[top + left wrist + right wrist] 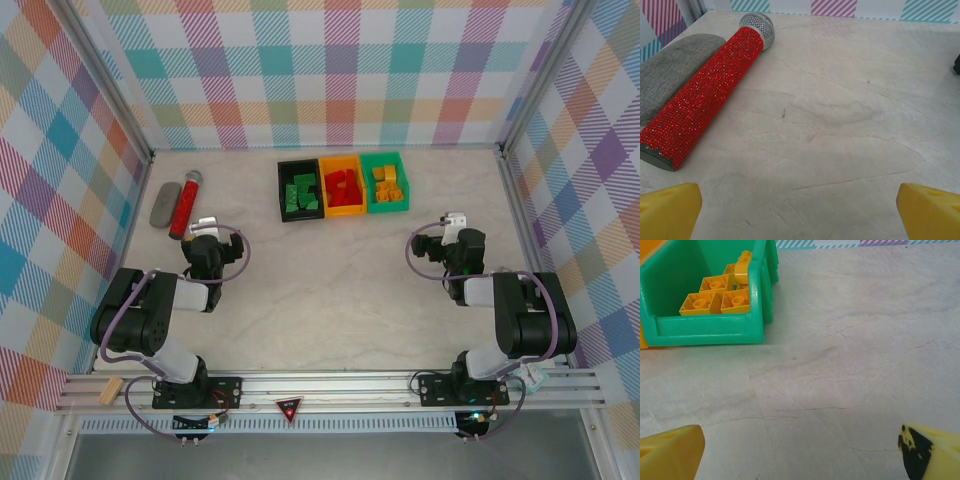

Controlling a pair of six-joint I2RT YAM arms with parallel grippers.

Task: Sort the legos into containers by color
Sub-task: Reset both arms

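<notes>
Bricks lie in the bins by colour: green bricks (302,195) in the black bin (282,190), red bricks (343,187) in the orange bin (344,211), and yellow-orange bricks (715,302) in the green bin (705,332). The three bins stand side by side, touching, at the far middle of the table (330,280). I spot no loose brick on the bare marble, so I judge the sorting finished or very nearly so.

That would explain how I hold my arms. Both are folded back near their bases, low and well apart from the bins. My left gripper (800,215) is spread wide with nothing between its yellow fingertips (670,210). My right gripper (800,455) is equally wide and empty.

Room is generous. The whole middle of the table is bare, and the bins' near walls face me with nothing in front. On the left, the red glitter microphone (710,95) lies against a grey oval case (675,65), just ahead of my left gripper, so a forward reach there should swing right of them. Checked walls (90,170) close off both sides and the back.
</notes>
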